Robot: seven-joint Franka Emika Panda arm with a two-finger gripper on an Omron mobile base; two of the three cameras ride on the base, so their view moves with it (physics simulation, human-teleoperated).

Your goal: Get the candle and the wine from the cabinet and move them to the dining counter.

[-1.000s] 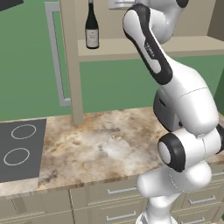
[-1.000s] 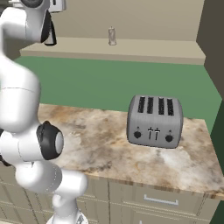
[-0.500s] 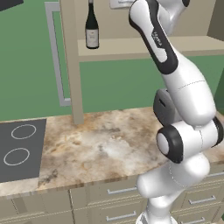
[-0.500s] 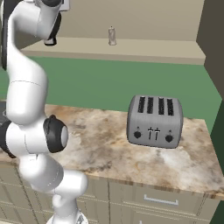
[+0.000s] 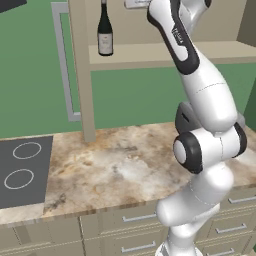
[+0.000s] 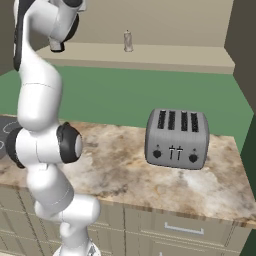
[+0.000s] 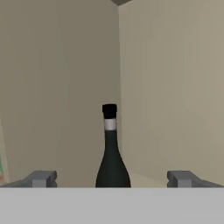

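The wine [image 5: 105,30], a dark bottle with a pale label, stands upright at the left end of the open cabinet's shelf [image 5: 165,51]. In the hand view the wine [image 7: 111,153] stands straight ahead in the cabinet's back corner. My gripper [image 7: 112,179] is open wide, level with the bottle's neck and shoulder and still short of it, with nothing between its fingers [image 7: 41,178]. The candle [image 6: 128,41], a small pale stub, sits further along the same shelf [image 6: 190,57], well away from my hand. The dining counter is out of view.
Below the cabinet runs a marbled worktop [image 5: 115,170] with a black cooktop [image 5: 22,172] at its left and a grey toaster [image 6: 176,138] at its right. The cabinet door stands open at the left with its bar handle [image 5: 62,65]. Drawer fronts [image 6: 185,227] line the worktop's front.
The arm has straightened upward and my hand has shifted slightly right. The gripper stays open, and bottle and candle have not moved.
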